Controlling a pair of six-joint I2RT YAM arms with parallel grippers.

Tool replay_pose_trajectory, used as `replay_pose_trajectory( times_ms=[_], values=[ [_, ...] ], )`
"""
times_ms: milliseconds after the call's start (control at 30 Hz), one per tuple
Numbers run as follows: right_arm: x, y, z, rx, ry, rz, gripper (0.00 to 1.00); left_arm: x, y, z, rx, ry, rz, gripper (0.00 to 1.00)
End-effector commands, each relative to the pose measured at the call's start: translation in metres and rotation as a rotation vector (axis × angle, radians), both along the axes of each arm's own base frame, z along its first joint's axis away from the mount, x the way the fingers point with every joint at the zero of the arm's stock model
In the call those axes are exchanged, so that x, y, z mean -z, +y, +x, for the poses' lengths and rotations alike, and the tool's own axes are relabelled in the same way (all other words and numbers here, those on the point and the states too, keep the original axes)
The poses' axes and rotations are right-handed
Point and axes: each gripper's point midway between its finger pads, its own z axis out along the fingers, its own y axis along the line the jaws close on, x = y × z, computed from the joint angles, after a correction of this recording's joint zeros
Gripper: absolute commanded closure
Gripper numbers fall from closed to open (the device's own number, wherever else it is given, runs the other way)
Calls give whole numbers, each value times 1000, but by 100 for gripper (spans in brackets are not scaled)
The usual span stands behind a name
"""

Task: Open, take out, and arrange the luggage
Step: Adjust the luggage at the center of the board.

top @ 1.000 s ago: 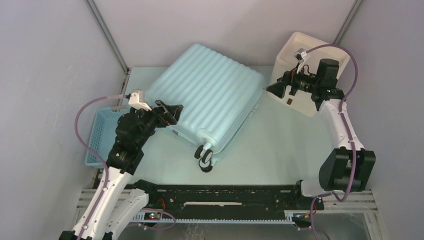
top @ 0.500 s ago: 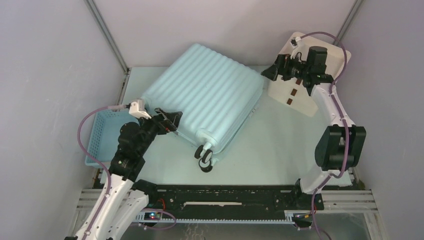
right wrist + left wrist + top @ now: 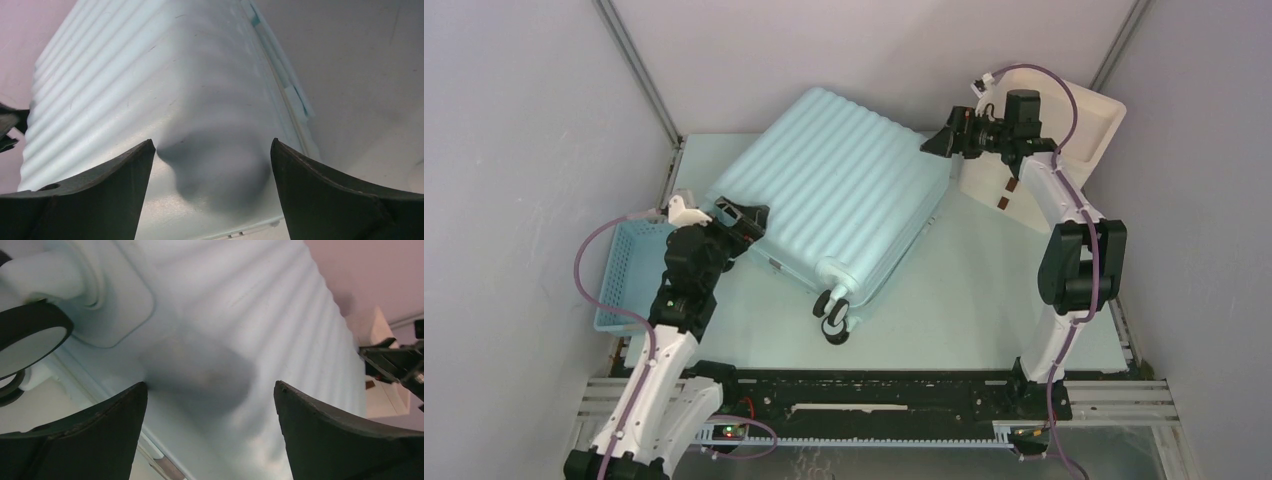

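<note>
Centre frame, the luggage (image 3: 844, 190) is pale mint-blue, ribbed, its wheels (image 3: 834, 318) black and white. My left gripper (image 3: 742, 214) and right gripper (image 3: 931, 145) are black. Left, a blue basket (image 3: 619, 280); upper right, a cream box (image 3: 1094, 120).

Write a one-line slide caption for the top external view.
Closed mint-blue suitcase lies flat, with the open left gripper and open right gripper poised at opposite corners.
</note>
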Motion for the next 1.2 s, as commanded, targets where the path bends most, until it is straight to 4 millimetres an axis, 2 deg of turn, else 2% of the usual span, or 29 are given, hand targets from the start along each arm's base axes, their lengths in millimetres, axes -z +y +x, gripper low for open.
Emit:
replay_pose_trajectory(
  times_ms=[0,133,367,567,700,867,1033,1167],
  values=[
    [-13,11,-9,-63,-9,40,6,7,-2,16,-22,19,-90,1],
    [-9,15,-22,-107,10,57,11,11,-1,26,-34,25,-107,3],
    [8,21,-51,-177,77,63,21,9,-5,44,-5,25,-74,15],
    [26,25,-90,-226,129,59,25,-2,-13,70,63,14,-39,20],
    [36,25,-119,-228,169,51,26,-10,-23,95,127,18,-16,23],
    [42,20,-153,-206,186,38,26,-4,-36,119,197,58,-3,24],
    [47,23,-191,-248,182,24,26,3,-41,139,235,81,26,23],
    [53,30,-217,-304,149,-22,25,-4,-41,155,245,78,53,23]
  ],
)
